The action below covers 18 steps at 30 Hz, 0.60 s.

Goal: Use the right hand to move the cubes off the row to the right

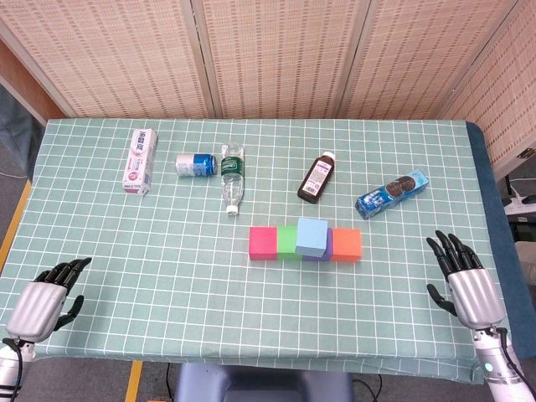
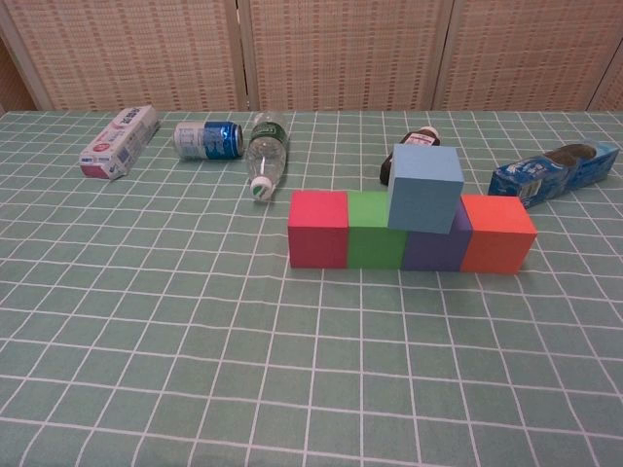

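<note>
Cookie pack point(image 1: 392, 193) looks Oreo-branded, though its print is blurred.

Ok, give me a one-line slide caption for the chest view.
Light blue cube sits atop a row of red, green, purple and orange cubes on the checked tablecloth.

Blue cube point(image 2: 425, 187) atop four-cube row point(image 2: 412, 233)

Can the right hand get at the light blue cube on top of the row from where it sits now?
Probably yes. The right hand is held open above the table, right of the row, and bare cloth separates it from the light blue cube, which sits exposed on the purple cube.
</note>
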{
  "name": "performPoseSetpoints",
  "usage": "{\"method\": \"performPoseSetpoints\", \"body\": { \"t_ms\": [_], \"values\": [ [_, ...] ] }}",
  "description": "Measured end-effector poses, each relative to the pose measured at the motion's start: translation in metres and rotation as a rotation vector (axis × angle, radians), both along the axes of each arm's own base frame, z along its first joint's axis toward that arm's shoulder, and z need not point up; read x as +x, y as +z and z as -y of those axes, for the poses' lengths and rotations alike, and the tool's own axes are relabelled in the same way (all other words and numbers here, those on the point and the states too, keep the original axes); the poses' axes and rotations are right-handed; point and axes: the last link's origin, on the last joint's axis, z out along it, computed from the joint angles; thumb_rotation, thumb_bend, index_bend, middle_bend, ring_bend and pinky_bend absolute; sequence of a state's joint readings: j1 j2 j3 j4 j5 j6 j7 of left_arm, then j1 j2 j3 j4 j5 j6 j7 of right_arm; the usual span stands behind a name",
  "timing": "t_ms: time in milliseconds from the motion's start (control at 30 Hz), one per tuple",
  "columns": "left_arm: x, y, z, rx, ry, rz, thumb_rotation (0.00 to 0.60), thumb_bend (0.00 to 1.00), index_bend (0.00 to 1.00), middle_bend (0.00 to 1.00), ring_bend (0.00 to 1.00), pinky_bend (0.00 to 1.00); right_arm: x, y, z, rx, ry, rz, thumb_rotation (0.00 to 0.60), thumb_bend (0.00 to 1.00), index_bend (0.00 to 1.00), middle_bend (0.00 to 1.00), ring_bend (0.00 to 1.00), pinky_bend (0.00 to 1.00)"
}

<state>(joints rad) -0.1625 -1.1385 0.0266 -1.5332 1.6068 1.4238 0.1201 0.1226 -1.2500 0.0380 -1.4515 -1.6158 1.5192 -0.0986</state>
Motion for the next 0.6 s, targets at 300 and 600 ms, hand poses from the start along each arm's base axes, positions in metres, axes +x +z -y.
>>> {"method": "performPoseSetpoints", "body": {
  "t_ms": [300, 600],
  "values": [
    [0.0017, 0.0014, 0.0047, 0.009, -0.013, 0.002, 0.600, 0.47, 0.13, 0.19, 0.22, 0.39, 0.0017, 0.0000, -0.0027, 0.000, 0.014, 0.011, 0.600, 0.20, 0.03, 0.00, 0.00, 0.17],
    [-0.0028, -0.0005, -0.0030, -0.002, 0.020, 0.002, 0.600, 0.47, 0.13, 0.19, 0.22, 0.40, 0.0012, -0.0007, 0.0041, 0.019, 0.044, 0.040, 0.600, 0.20, 0.00, 0.00, 0.00, 0.17]
  ]
}}
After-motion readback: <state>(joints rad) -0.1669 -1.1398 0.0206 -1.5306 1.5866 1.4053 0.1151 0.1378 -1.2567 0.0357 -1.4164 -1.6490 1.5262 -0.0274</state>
